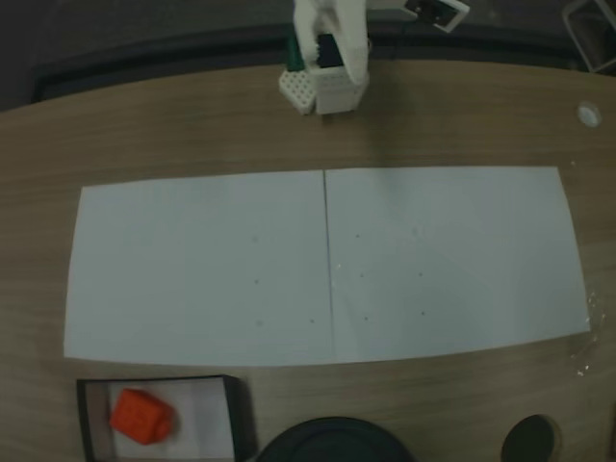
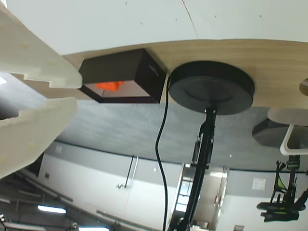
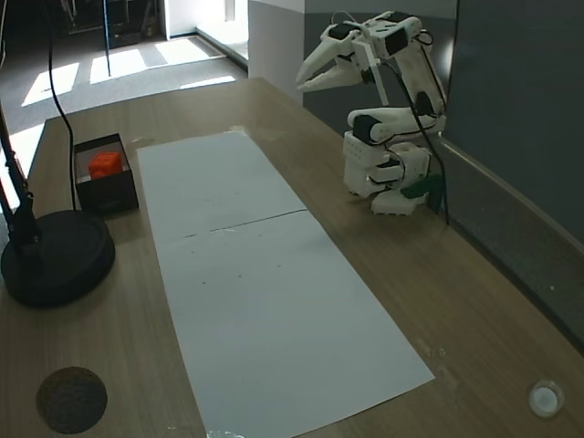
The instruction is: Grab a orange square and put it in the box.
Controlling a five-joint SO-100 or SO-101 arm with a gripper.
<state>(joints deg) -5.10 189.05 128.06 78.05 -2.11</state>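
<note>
**Cube in the box, arm folded at the far edge**

In a fixed view the white arm sits folded at the edge of the bench [image 3: 511, 301], its pincer [image 3: 306, 82] raised in the air, the two fingers closed with nothing between them. The wrist view shows those pale fingers [image 2: 33, 72] close up at the left, shut on nothing, and looks across to the box [image 2: 126, 77] from the side, where just a sliver of the orange square [image 2: 109, 85] peeks over the black wall. It also shows the round black stand base [image 2: 211, 86] beside the box, with a pole and cable.

From above, the orange square [image 1: 141, 416] lies inside the box [image 1: 231, 419], toward its left side, on the white bottom. It is a bright orange-red cube with rounded edges, resting slightly turned. Two white paper sheets [image 1: 327, 265] cover the middle of the bench.
</note>
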